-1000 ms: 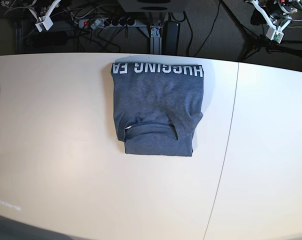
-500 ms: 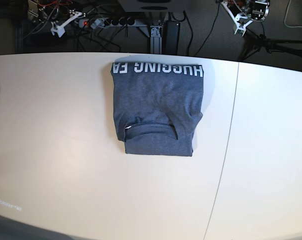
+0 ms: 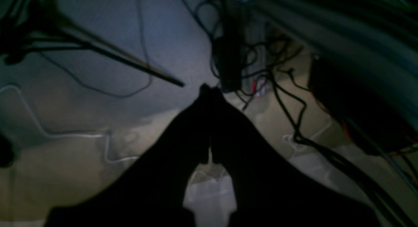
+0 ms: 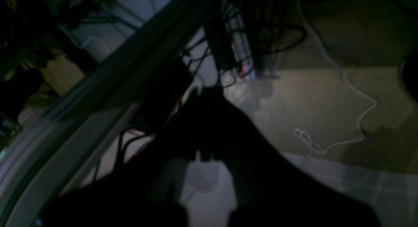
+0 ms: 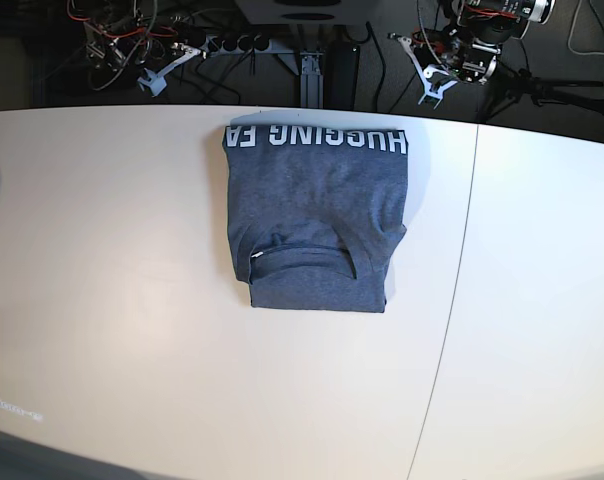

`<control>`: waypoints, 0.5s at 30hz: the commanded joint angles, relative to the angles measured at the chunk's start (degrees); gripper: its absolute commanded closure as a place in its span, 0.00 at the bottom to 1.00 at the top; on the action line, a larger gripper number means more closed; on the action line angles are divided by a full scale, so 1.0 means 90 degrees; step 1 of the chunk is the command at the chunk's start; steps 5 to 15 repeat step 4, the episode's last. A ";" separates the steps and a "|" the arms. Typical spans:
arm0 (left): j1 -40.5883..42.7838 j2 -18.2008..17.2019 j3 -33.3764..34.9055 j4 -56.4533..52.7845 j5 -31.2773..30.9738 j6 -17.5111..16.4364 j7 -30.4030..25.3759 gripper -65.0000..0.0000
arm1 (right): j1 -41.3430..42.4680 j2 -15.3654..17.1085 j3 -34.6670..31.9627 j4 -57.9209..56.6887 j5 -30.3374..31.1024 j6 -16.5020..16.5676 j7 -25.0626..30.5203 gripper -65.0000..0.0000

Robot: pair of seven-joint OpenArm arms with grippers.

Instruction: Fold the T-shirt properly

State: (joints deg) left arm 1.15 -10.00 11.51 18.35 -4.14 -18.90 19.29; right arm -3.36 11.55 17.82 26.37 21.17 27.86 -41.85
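Item: T-shirt (image 5: 317, 220), folded compact on tabletop (image 5: 112, 280). Left gripper (image 5: 429, 92) and right gripper (image 5: 152, 83): fingers closed, empty, beyond the tabletop's far edge. Step: folding apparently complete; next, at most a tidy.

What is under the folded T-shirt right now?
The T-shirt lies flat on the white table, which shows bare all round it. A table seam runs to its right, clear of the cloth. Whatever lies beneath the folded layers is covered; no bulge is visible.

White table (image 5: 132, 300) with a seam, dark floor (image 5: 432, 100) behind, tangled cables (image 5: 382, 60)
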 commanded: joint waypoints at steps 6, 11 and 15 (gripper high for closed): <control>0.0090 -0.0104 0.0070 0.0015 -0.0158 -0.0019 0.0049 1.00 | 0.0000 0.0034 0.0005 0.0068 0.0032 0.0216 0.0100 1.00; 0.0090 -0.0104 0.0070 0.0015 -0.0158 -0.0019 0.0049 1.00 | 0.0000 0.0034 0.0005 0.0068 0.0032 0.0216 0.0100 1.00; 0.0090 -0.0104 0.0070 0.0015 -0.0158 -0.0019 0.0049 1.00 | 0.0000 0.0034 0.0005 0.0068 0.0032 0.0216 0.0100 1.00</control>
